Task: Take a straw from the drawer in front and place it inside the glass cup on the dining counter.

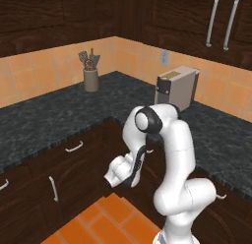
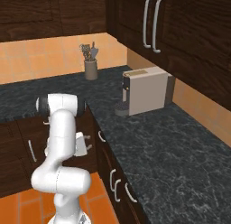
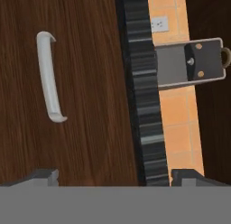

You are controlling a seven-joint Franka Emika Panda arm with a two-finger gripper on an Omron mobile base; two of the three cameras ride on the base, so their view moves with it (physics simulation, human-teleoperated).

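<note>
gripper [image 3: 113, 177]: jaws wide apart, nothing between them, close to the drawer front | drawer [image 3: 81, 128]: dark brown wood panel, shut, small curved silver handle [image 3: 48, 77] running top to bottom in hand view | arm: folded low, hand aimed at cabinets under black speckled worktop [image 1: 49, 115] | coffee machine [image 1: 176, 88] beyond, against the tiled wall.

Left base view: behind the arm [image 1: 172, 179], on its left, looking forward and down into the black granite worktop [image 1: 59, 115] corner. Right base view: same corner from behind-right, along the worktop's right run. Both share the utensil holder [image 1: 91, 76], the coffee machine [image 1: 177, 88] and the wall cabinets. Hand view: rolled sideways, close to the drawer [image 3: 85, 105] front and its handle [image 3: 48, 78], worktop edge running vertically.
</note>
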